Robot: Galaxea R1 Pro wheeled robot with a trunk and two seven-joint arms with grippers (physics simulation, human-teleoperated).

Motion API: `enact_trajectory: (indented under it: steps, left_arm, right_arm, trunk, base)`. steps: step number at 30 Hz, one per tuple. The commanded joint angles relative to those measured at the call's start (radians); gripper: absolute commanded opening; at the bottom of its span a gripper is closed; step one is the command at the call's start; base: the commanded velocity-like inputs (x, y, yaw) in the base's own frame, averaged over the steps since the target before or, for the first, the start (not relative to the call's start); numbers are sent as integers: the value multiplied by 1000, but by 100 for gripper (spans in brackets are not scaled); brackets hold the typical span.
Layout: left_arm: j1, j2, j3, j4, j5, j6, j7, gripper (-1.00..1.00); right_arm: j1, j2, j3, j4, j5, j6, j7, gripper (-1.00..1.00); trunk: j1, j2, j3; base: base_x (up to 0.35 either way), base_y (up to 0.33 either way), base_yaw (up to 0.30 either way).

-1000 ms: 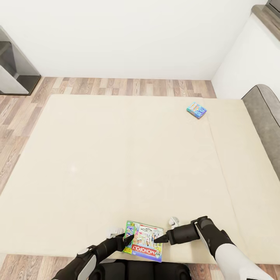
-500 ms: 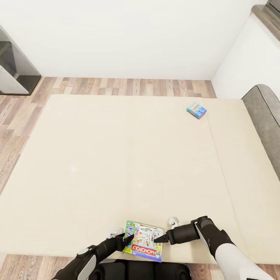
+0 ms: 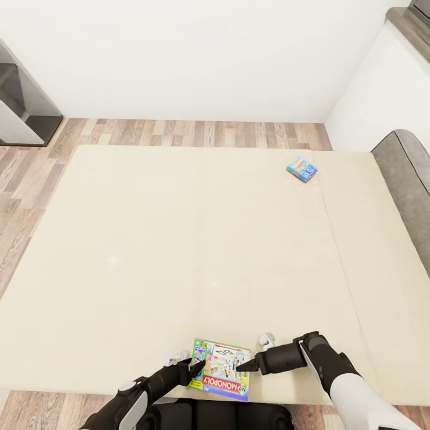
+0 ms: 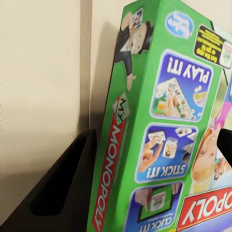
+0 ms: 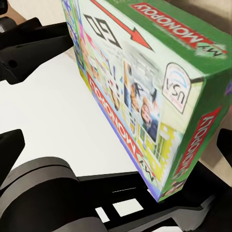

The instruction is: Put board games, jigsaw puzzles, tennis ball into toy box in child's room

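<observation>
**Q:** Head view, lower centre of the frame: what are you doing there?

**A:** Both my arms meet at the Monopoly board game (image 3: pixel 220 371), which lies near the bottom edge of the cream bed (image 3: pixel 179 239). My left gripper (image 3: pixel 195 365) is at the box's left side, my right gripper (image 3: pixel 246 366) at its right side. I judge this to be the pick-up step for the first of the two games on the bed.

**Q:** Are the fingers clamped on it?

**A:** On the left wrist view the green box edge (image 4: pixel 145 145) sits between my two dark fingers (image 4: pixel 67 183), one at the lower left of that frame and a sliver of the other at the right edge, so they are spread around the box; whether they press it, I cannot tell. On the right wrist view the box (image 5: pixel 145 92) fills the middle of the frame with dark finger tips at both side edges, again spread, contact unclear.

**Q:** And the other game?

**A:** A small teal-blue box (image 3: pixel 301 169) rests in the upper right of the head view, well apart from me, close to the bed's far edge.

**Q:** What does the next move call for?

**A:** In my judgement, a firm squeeze from both sides and a level lift, then a carry to the toy box. The flat box could tip or slip if one side lets go.
</observation>
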Motion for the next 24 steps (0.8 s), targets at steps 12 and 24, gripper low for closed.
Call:
enact_trajectory:
  steps: [12, 24]
  left_arm:
    - [-1, -22, -11, 1, 7, -4, -1, 100]
    - [-1, -22, -12, 1, 7, -4, -1, 100]
  right_arm:
    - [-5, 70, -21, -2, -16, 43, -39, 100]
    - [-6, 68, -76, -2, -20, 55, -109, 100]
  trunk:
    - [0, -1, 0]
    - [0, -1, 0]
  base:
    - [0, 0, 0]
    - [0, 0, 0]
